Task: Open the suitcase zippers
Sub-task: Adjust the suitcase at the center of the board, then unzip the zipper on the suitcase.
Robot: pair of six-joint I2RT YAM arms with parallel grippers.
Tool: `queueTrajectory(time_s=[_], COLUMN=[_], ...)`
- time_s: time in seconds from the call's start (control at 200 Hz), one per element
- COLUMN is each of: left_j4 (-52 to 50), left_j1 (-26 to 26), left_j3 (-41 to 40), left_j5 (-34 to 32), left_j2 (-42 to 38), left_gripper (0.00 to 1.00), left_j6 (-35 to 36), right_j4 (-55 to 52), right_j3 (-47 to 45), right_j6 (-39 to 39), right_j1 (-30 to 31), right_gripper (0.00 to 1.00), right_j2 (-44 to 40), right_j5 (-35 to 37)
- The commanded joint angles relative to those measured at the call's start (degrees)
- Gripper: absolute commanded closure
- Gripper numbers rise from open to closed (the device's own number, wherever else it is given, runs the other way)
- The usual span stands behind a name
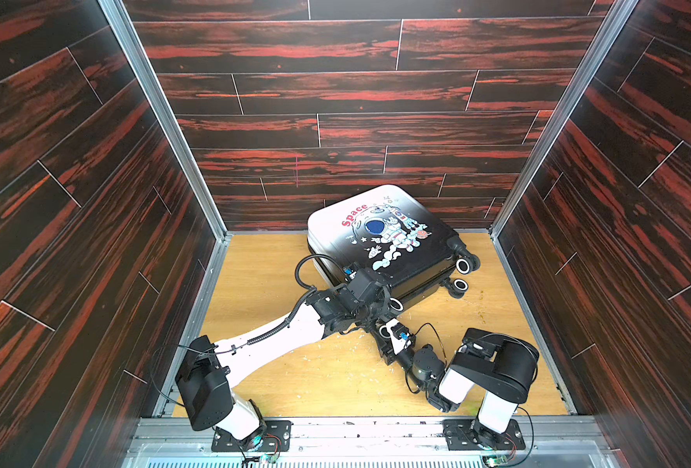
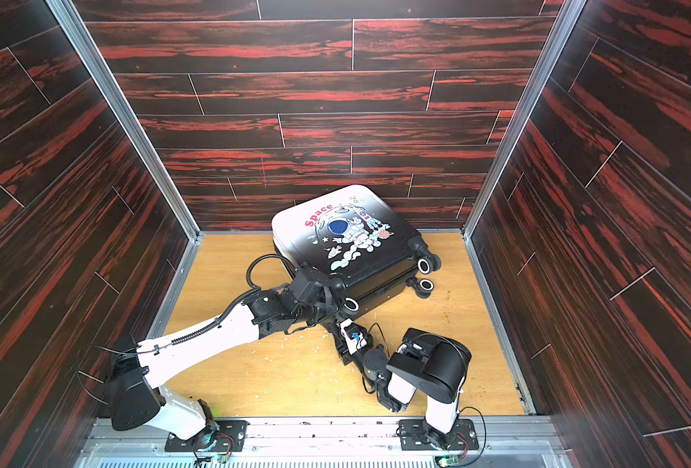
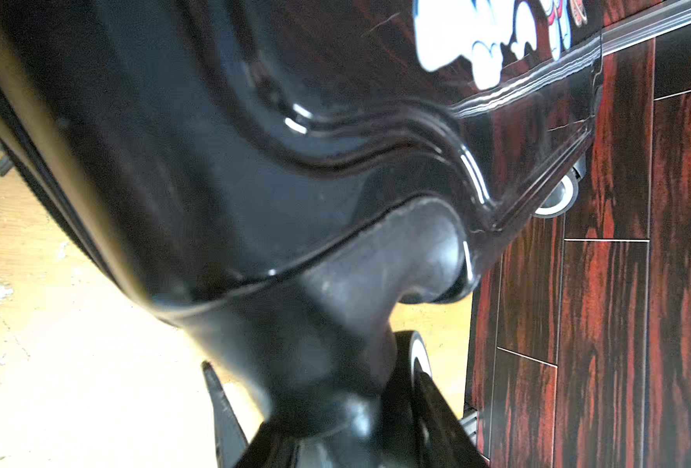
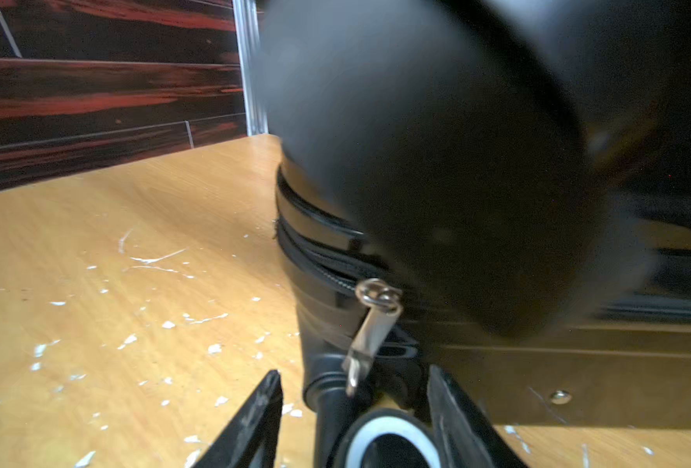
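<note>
The suitcase (image 1: 424, 259) (image 2: 392, 253) lies flat at the back right of the floor, print side up, wheels toward the right wall. My left gripper (image 1: 388, 303) (image 3: 321, 381) reaches its near corner and is shut on the upper wheel (image 3: 416, 356) and its mount. In the right wrist view the black zipper track (image 4: 323, 263) runs round the rim. A silver pull (image 4: 370, 336) hangs from its slider, free. My right gripper (image 4: 354, 375) (image 1: 380, 327) stands open just below, its fingers either side of the pull's tip and the lower wheel (image 4: 388, 441), touching neither.
Dark red wood-panel walls (image 1: 335, 133) close in the back and both sides; the suitcase's far corner is near the back wall. The wooden floor (image 1: 262, 291) is scuffed with white flecks. Two more wheels (image 1: 463, 266) stick out on the right. A metal rail (image 1: 376, 425) carries both arm bases.
</note>
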Motion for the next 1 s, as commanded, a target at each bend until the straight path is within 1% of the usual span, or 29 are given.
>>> queueTrajectory(time_s=[0.0,0.13,0.225,0.346,0.386,0.551,0.671,0.877,0.997], left_j4=[9.1,9.6,9.8,10.3,10.8,11.7,12.0,11.2,8.1], left_j1=[0.3,0.2,0.3,0.3,0.2,0.3,0.3,1.2,2.1], left_j3=[1.9,1.8,1.6,0.8,0.4,-1.4,-2.3,-4.6,-6.2], left_j5=[-2.2,-1.8,-1.8,-1.7,-1.5,-1.5,-2.1,-5.8,-8.2], left_j2=[-1.3,-0.8,-0.8,-1.3,-1.5,-2.0,-2.7,-5.1,-7.5], left_gripper=[1.0,1.0,1.0,1.0,1.0,1.0,1.0,1.0,1.0], left_j6=[5.1,4.8,4.6,4.2,3.9,3.3,3.3,3.9,5.3], right_j4=[0.9,0.9,0.8,0.8,0.9,0.8,0.9,0.9,0.9], right_j3=[-0.4,1.2,3.4,5.4,6.0,8.4,8.3,5.8,4.3], right_j6=[-0.9,-0.4,-0.9,0.0,0.5,0.2,-0.4,-0.2,-1.1], right_j1=[-1.0,-2.6,-3.1,-5.6,-6.4,-7.3,-7.3,-7.8,-8.0], right_gripper=[0.42,0.42,0.42,0.49,0.54,0.84,1.0,1.0,1.0], right_j2=[0.3,0.8,2.1,4.3,5.1,7.0,7.1,5.3,2.7], right_j5=[0.1,-6.7,-7.6,-9.1,-9.7,-9.7,-8.8,-6.4,-4.9])
